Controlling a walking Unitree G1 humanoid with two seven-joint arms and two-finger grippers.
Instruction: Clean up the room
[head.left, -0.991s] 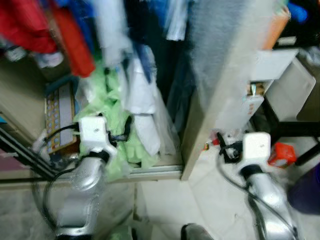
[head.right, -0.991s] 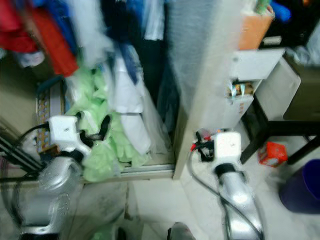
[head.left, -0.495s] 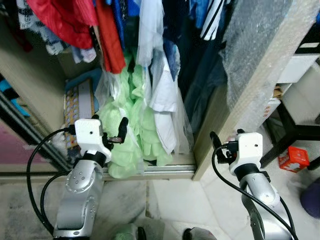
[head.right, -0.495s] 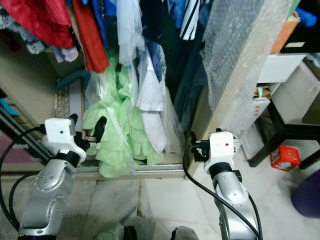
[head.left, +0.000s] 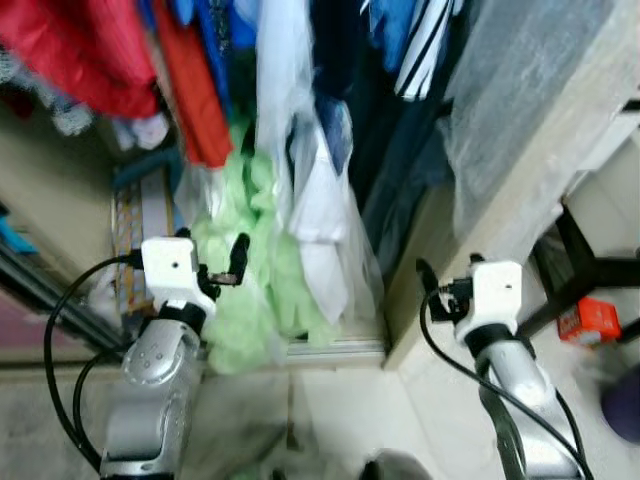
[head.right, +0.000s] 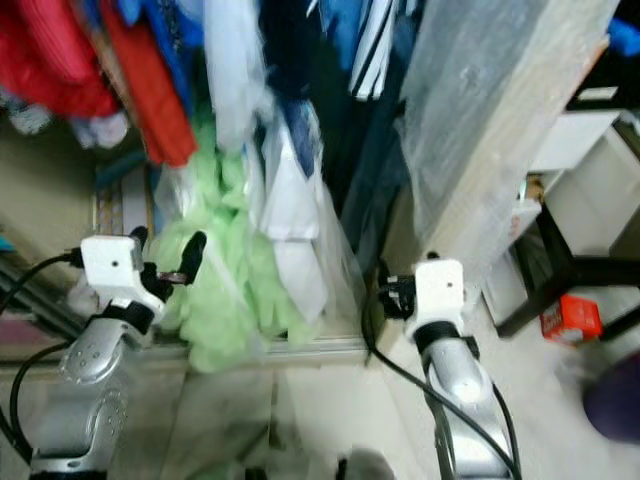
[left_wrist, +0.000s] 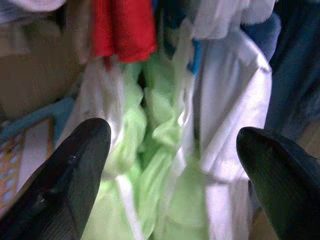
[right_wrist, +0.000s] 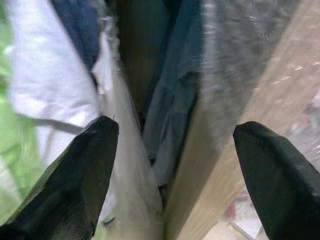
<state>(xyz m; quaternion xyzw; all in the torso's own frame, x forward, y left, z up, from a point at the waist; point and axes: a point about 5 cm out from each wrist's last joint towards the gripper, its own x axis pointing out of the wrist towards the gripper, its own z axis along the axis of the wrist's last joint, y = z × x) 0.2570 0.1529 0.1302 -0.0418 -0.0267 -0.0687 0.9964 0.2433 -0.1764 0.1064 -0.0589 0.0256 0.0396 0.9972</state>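
I face an open wardrobe packed with hanging clothes: red garments (head.left: 190, 90), a white shirt in clear plastic (head.left: 322, 215), dark blue clothes (head.left: 400, 150) and a light green garment (head.left: 255, 290) that reaches the wardrobe floor. My left gripper (head.left: 212, 260) is raised in front of the green garment, open and empty; its fingers (left_wrist: 65, 180) frame the green garment (left_wrist: 160, 165) and white shirt (left_wrist: 235, 110). My right gripper (head.left: 428, 285) is held up by the wardrobe's side panel (head.left: 520, 160), open and empty, with its fingers (right_wrist: 75, 175) framing the white shirt (right_wrist: 45, 85) and dark clothes (right_wrist: 175, 100).
A bubble-wrapped wooden side panel stands on the right of the opening. A patterned box (head.left: 130, 225) leans inside the wardrobe at the left. A sliding-door track (head.left: 330, 347) runs along the floor. A black stool leg (head.left: 580, 260) and a small red box (head.left: 590, 322) sit at the right.
The view has shifted and blurred as the camera moved. Both grippers keep the same raised pose in front of the wardrobe, open and empty.
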